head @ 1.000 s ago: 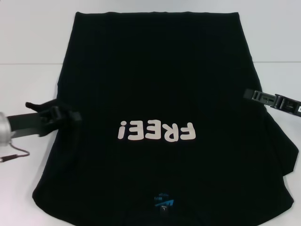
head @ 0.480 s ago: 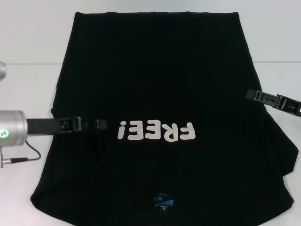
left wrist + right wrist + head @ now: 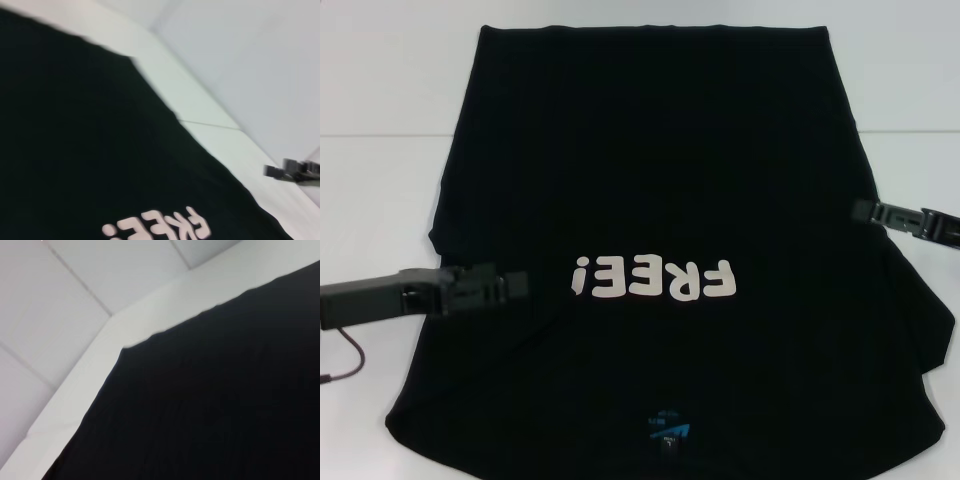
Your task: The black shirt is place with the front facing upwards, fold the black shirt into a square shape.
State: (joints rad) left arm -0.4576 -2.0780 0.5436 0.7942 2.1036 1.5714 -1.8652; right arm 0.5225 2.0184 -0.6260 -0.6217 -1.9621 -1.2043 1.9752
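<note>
Looks like a lab or robot test cell to me, not anyone's home. The table [image 3: 380,200] is plain white with a seam running across it, and past its far edge there's just bare pale wall panelling [image 3: 60,295] meeting at a corner, no furniture or clutter. A thin cable [image 3: 345,365] trails over the table's left edge by the robot arm. The only item out is a black shirt [image 3: 650,150] spread flat.

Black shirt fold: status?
Left gripper over the shirt beside the lettering. Right gripper at the opposite edge. Black shirt flat, only the left sleeve folded in. Nothing in the way.
</note>
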